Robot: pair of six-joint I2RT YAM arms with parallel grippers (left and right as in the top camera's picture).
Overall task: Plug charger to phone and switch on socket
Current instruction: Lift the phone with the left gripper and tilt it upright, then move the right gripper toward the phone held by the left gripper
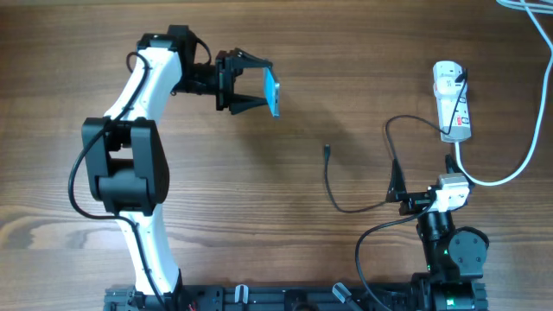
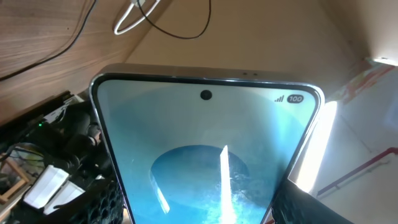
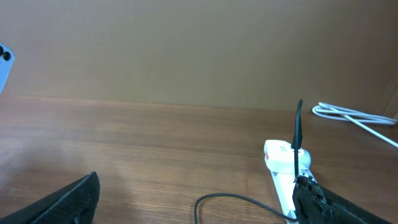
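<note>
My left gripper [image 1: 252, 85] is shut on the phone [image 1: 272, 92] and holds it tilted above the table at the upper middle. In the left wrist view the phone's cyan screen [image 2: 205, 143] fills the space between the fingers [image 2: 202, 214]. The charger cable [image 1: 346, 207] is thin and black; it runs from the socket [image 1: 452, 102] in a loop across the table, and its plug tip [image 1: 327, 150] lies free at mid-table. My right gripper [image 1: 425, 177] is open and empty, just below the socket. In the right wrist view the socket [image 3: 283, 168] lies by the right finger, with the cable [image 3: 236, 199] between the fingers [image 3: 199, 208].
A thick white lead [image 1: 527, 147] curves from the socket to the table's far right edge; it also shows in the right wrist view [image 3: 354, 115]. Bare wooden table [image 1: 259, 216] lies between the two arms.
</note>
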